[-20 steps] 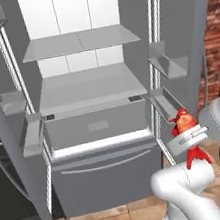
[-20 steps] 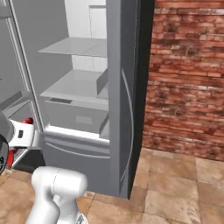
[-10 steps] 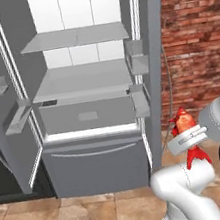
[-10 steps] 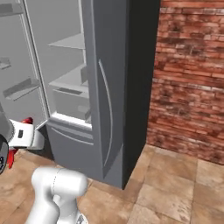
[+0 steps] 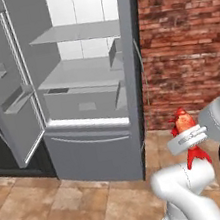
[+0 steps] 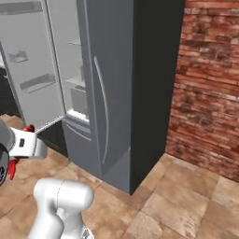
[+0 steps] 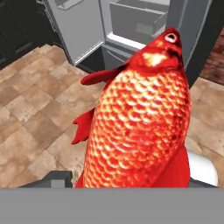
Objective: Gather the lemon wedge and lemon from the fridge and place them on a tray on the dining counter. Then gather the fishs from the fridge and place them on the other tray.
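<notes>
Both base cams sit high behind the arm, facing the tall grey-silver fridge (image 5: pixel 89 80) from left and right; hand cam's close up on the red-orange scaly fish (image 7: pixel 140 118).

Tan-brown stone tile floor (image 5: pixel 72 204) carries the tall grey-silver open fridge (image 5: pixel 96 150); pale grey shelves (image 5: pixel 76 32) bare.

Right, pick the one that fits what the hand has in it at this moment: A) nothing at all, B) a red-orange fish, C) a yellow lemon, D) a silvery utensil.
B: the hand is clamped around a red-orange fish, whose scaled body looms large in the hand view, with the open fridge behind it.
</notes>
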You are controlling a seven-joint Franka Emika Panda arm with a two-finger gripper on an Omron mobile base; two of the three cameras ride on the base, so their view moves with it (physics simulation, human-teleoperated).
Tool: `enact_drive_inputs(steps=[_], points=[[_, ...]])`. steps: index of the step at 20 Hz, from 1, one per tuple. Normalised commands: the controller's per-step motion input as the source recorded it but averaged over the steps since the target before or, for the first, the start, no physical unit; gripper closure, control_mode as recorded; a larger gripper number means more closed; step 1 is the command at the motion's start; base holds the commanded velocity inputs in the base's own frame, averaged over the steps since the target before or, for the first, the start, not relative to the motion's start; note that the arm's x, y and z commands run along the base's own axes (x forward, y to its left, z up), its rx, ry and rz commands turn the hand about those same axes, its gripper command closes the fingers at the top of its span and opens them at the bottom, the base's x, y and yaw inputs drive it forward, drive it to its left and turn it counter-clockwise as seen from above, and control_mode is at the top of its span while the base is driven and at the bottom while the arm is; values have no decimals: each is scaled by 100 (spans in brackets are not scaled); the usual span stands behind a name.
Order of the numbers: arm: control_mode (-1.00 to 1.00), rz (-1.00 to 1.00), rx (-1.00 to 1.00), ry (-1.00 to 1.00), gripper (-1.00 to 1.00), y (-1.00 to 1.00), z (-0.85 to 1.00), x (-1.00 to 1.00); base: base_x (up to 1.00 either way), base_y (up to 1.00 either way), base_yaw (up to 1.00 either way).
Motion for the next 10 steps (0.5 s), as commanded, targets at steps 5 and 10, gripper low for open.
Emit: enact_drive_inputs(steps=[5,10], points=[[100,0,0,0,100,0,0,0,-56,-41,37],[100,0,0,0,100,0,0,0,-66,-33,38]])
